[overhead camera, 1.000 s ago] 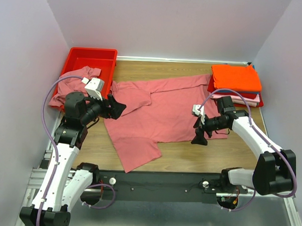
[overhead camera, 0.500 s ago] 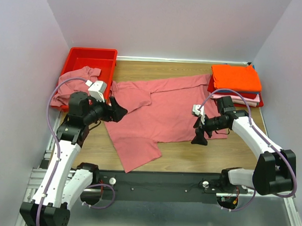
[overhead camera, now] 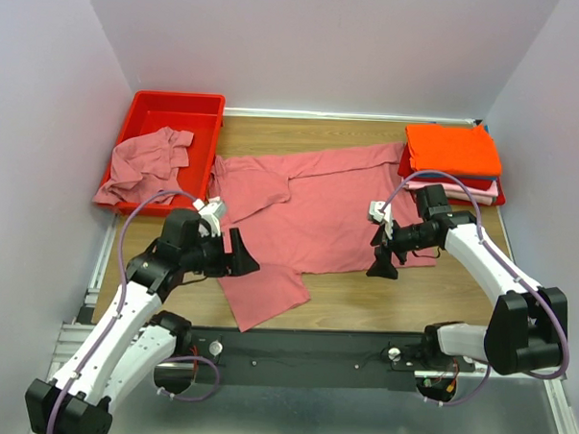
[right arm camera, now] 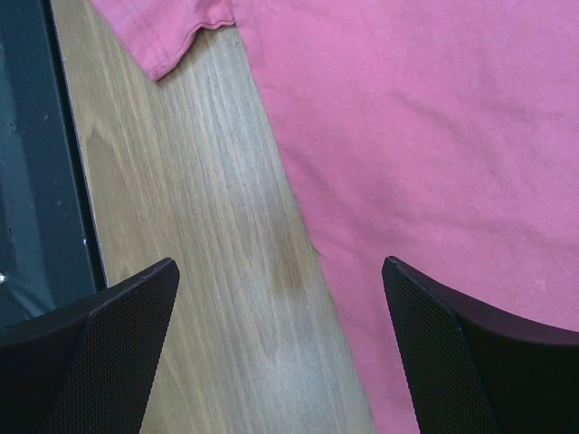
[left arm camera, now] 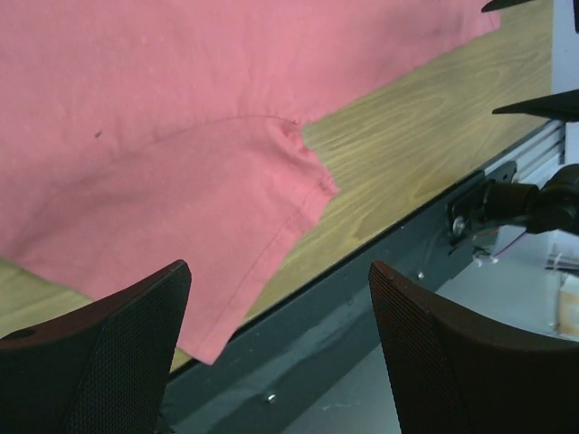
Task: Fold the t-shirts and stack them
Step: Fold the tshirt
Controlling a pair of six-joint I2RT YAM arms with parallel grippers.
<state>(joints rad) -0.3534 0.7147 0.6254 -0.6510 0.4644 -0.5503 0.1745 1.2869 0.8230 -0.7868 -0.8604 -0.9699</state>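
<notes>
Rose t-shirt (overhead camera: 318, 213) spread out on worktop (overhead camera: 363, 297) | left fingers (left arm camera: 99, 353) spread above near sleeve (left arm camera: 244, 226), right fingers (right arm camera: 452, 353) spread over near edge | looks limp, light: pinch edges, expect sagging

Spread shirt (overhead camera: 318, 218) covers mid-table; a strip of bare table (overhead camera: 363, 297) runs along the front, bin (overhead camera: 176, 98) far left, folded stack (overhead camera: 453, 147) far right.

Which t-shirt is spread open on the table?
The large rose-pink t-shirt at mid-table; the other rose-pink one lies crumpled over the red bin's rim, and the orange one is folded atop the stack at right.
</notes>
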